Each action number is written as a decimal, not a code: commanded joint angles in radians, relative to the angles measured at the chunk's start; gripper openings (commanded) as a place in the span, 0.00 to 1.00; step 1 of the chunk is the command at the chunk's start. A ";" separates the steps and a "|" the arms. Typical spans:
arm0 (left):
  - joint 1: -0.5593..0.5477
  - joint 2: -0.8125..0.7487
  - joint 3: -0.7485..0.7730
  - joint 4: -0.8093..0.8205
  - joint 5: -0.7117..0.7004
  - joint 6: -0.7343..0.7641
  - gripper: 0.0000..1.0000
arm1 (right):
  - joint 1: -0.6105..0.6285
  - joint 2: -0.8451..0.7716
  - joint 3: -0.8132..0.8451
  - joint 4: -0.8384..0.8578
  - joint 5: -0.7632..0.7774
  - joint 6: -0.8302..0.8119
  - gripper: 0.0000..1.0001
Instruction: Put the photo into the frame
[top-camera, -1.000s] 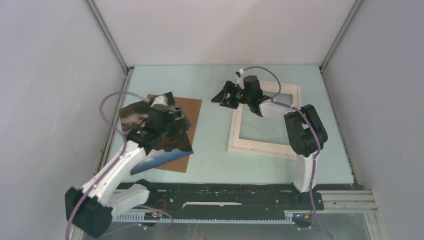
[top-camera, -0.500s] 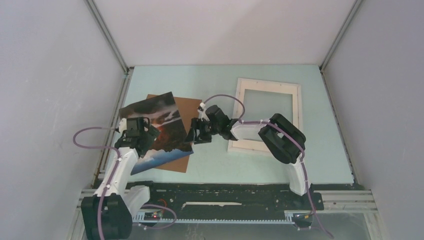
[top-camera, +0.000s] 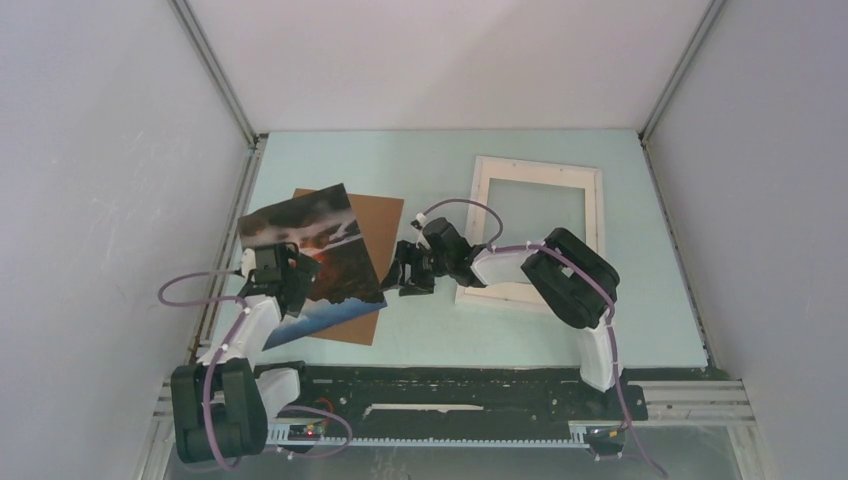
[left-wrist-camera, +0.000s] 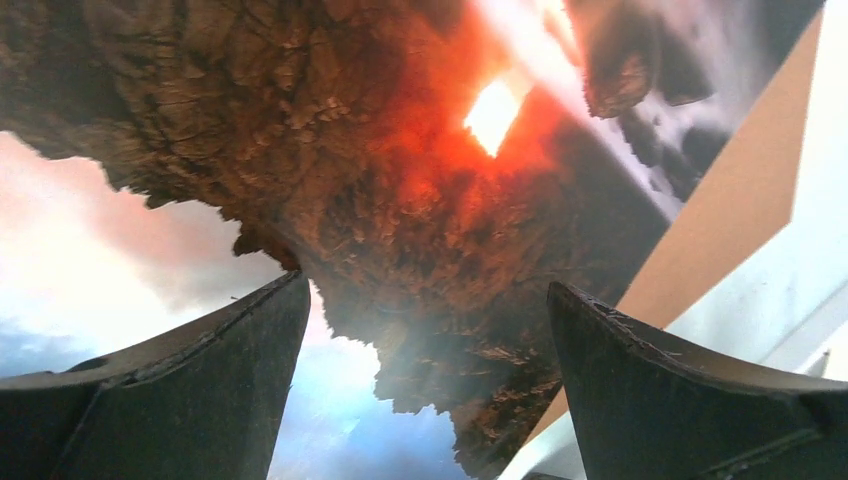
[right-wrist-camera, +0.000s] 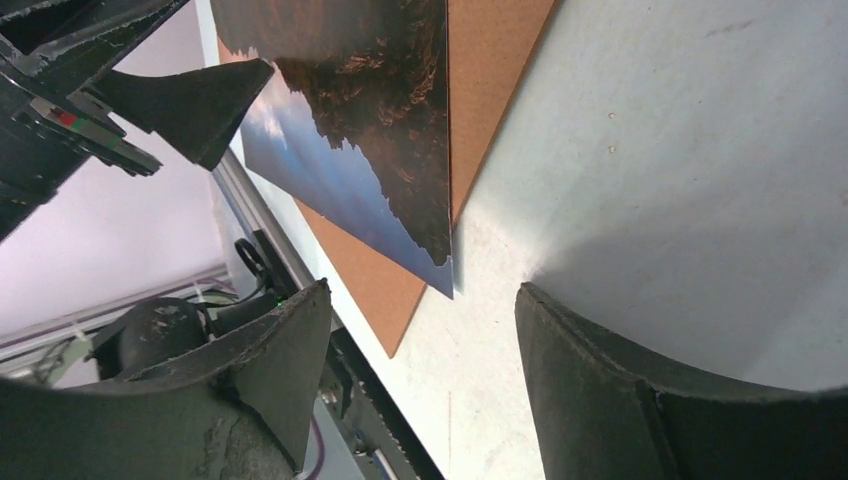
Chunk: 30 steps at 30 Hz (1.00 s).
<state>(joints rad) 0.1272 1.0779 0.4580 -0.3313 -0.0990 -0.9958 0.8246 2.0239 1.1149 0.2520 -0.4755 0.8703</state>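
- Setting: a pale blue-green table (top-camera: 440, 170) enclosed by plain grey walls, with both arm bases mounted at its near edge.
- The photo (top-camera: 315, 250): a print of dark cloud, a glowing red-orange sun and a blue lower band. It is laid askew over the left part of a brown backing board (top-camera: 382, 215), on the left half of the table. Its near right corner reaches about to the board's right edge. Whether it lies fully flat cannot be told.
- The frame (top-camera: 538, 166): a thin white rectangle, laid flat on the right half of the table, well apart from the photo and unfilled. Its near left corner is partly covered by the right arm.
- Left gripper (top-camera: 283, 262): positioned over the photo's left side, jaws spread wide, nothing held. Mostly the print is seen between its fingers in the wrist view.
- Right gripper (top-camera: 405, 275): positioned low over bare table between board and frame, jaws parted and empty, aimed at the photo's near right corner.
- Step in hand, as judged: the approach to the photo; no grasp has been made and no transfer begun.
- Next move, as judged: a thin sheet must be caught by an edge, so the corner at the board's edge is the likeliest purchase. A shallow, careful pinch is called for so that the board is not taken up with it.
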 joint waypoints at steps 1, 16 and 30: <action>0.008 0.029 -0.080 0.047 0.086 -0.036 1.00 | -0.001 0.049 0.026 0.046 -0.058 0.103 0.74; 0.009 -0.041 -0.129 0.040 0.084 0.020 1.00 | 0.014 0.164 0.118 0.092 -0.188 0.213 0.71; 0.009 -0.045 -0.161 0.078 0.137 0.045 0.99 | 0.018 0.093 0.120 0.346 -0.276 0.327 0.69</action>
<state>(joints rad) 0.1314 1.0134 0.3527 -0.1413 0.0135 -0.9848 0.8303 2.1704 1.2144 0.5171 -0.7284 1.1637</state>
